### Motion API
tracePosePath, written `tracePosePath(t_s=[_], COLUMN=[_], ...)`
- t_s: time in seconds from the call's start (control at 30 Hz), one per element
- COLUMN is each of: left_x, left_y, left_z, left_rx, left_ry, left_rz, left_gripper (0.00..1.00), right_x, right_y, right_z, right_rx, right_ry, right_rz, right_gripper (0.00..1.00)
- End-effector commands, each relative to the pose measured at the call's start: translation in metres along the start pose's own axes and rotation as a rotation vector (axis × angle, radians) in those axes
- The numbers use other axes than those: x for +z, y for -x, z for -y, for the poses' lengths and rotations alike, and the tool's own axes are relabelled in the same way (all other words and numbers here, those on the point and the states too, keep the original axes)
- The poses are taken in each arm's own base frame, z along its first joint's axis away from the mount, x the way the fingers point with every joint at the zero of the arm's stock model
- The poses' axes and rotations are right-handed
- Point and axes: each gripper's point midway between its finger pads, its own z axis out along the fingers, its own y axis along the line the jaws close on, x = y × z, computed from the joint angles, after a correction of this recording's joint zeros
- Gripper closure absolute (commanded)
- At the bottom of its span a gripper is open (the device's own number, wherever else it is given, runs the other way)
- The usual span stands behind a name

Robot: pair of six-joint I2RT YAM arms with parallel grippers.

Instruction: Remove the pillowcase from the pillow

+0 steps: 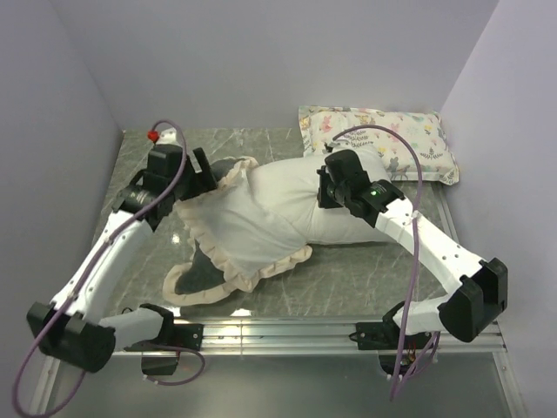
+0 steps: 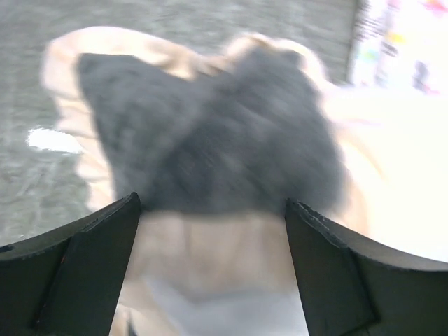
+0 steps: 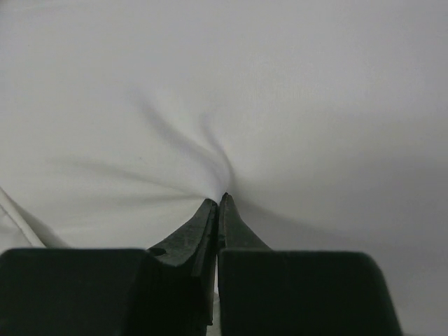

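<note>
The pillowcase (image 1: 228, 235) lies crumpled in the middle of the desk (image 1: 365, 272), cream-white face up, with its ruffled edge and grey plush showing at the left. The white pillow (image 1: 352, 225) sticks out to its right. The left hand (image 2: 210, 210) hangs over the grey plush, jaws spread wide and holding nothing, while the right hand (image 3: 220, 201) is pinched tight on the pillow's white cloth; a small printed pillow (image 1: 383, 139) lies in the far right corner.

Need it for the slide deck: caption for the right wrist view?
Right claw shut, pinching a pucker of white fabric, creases fanning out from its tips.
</note>
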Motion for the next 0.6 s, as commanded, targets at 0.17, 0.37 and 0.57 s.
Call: tracePosePath(t_s=[0.17, 0.37, 0.57], left_x=[-0.068, -0.09, -0.073], left_y=[-0.063, -0.119, -0.139], left_z=[0.026, 0.042, 0.028], left_rx=[0.115, 0.211, 0.293], left_ry=[-0.032, -0.124, -0.008], left_rz=[0.006, -0.107, -0.159], left_gripper=[0.11, 0.01, 0.03], right_x=[0.005, 0.008, 0.01], right_y=[0.057, 0.072, 0.073], right_z=[0.006, 0.007, 0.005], right_rx=[-0.001, -0.007, -0.007], right_ry=[-0.065, -0.072, -0.052], right_rz=[0.119, 0.116, 0.102], right_gripper=[1.0, 1.0, 1.0])
